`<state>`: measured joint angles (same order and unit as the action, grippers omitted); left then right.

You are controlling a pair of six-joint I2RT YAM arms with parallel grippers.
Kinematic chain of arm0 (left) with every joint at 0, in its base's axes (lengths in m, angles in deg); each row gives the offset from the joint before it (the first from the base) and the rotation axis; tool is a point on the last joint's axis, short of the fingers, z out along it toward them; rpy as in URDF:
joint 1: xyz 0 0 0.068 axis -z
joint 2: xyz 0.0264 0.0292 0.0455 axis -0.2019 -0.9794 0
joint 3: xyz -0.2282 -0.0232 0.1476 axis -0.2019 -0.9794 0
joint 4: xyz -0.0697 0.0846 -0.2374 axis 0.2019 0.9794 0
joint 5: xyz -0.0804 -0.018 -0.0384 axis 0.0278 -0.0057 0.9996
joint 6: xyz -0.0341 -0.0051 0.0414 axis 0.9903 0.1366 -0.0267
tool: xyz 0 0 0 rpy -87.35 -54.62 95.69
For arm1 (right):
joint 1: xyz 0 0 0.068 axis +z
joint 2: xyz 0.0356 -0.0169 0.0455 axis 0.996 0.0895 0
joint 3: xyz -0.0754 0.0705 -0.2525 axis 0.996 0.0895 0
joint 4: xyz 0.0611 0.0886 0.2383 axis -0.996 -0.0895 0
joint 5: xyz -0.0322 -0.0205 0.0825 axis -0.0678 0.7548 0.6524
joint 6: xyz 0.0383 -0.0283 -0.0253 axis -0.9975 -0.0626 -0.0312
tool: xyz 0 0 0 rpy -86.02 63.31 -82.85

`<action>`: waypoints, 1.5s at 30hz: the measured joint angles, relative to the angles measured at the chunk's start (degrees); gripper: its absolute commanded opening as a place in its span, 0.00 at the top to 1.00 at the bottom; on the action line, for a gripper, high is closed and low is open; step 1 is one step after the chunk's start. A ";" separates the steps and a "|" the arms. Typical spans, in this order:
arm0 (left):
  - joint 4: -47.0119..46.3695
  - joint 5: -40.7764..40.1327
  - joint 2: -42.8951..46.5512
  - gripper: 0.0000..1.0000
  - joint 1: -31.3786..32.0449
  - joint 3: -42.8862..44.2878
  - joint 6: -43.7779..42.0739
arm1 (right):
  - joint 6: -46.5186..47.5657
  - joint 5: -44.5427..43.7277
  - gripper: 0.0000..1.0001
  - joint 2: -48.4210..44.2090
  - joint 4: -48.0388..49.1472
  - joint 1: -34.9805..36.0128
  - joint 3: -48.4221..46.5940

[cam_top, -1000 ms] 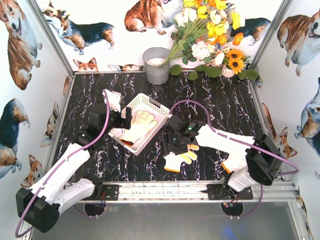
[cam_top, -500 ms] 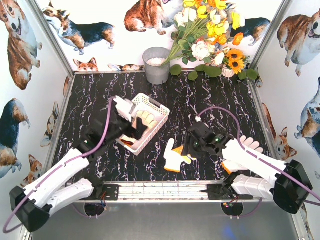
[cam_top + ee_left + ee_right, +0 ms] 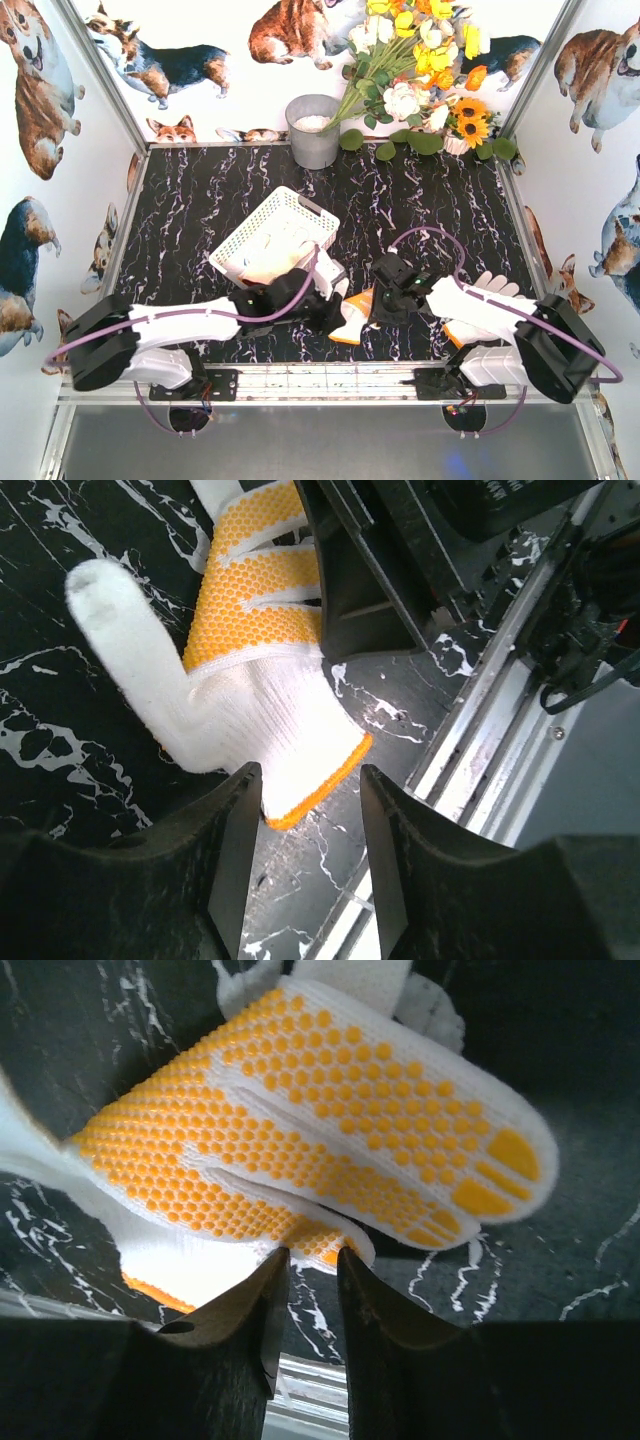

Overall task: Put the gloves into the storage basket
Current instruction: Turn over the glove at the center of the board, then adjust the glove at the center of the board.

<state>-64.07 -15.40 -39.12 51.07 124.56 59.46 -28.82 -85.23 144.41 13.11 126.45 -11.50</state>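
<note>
A white glove [image 3: 350, 322] with orange grip dots and an orange cuff lies palm up near the table's front edge. My left gripper [image 3: 335, 300] is at its cuff. In the left wrist view the glove [image 3: 260, 680] fills the top, and the left gripper [image 3: 310, 780] stands open with the cuff corner against one fingertip. My right gripper [image 3: 378, 300] is at the glove's fingers. In the right wrist view the right gripper [image 3: 313, 1255] is narrowed onto the edge of the glove [image 3: 300, 1120]. The white storage basket [image 3: 285, 198] holds a pale glove [image 3: 268, 262]. Another white glove [image 3: 497, 288] shows beside the right arm.
A grey metal bucket [image 3: 313, 130] stands at the back, with a bunch of artificial flowers [image 3: 420, 80] to its right. The aluminium rail [image 3: 330, 378] that carries the arm bases runs along the near edge, close in front of the glove. Printed walls close in three sides.
My left arm has swung from the basket down to the glove's cuff, and its jaws have narrowed. My right gripper has closed in on the glove's fingers. The basket has stayed where it was.
</note>
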 measured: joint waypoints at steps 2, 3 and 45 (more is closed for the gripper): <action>-1.44 0.24 -2.49 0.64 0.09 0.20 -0.15 | -0.20 1.27 0.71 1.11 1.46 -0.09 0.00; -2.03 0.46 -3.50 0.64 0.09 0.28 -0.26 | -0.22 1.55 0.71 1.27 2.10 -0.09 0.02; -3.08 9.20 -7.76 0.33 2.43 1.81 -9.16 | 11.67 11.04 0.48 4.39 11.58 -20.76 -14.93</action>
<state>-67.15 -6.19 -46.88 53.50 126.38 50.31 -17.15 -74.19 148.80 24.70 105.69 -26.43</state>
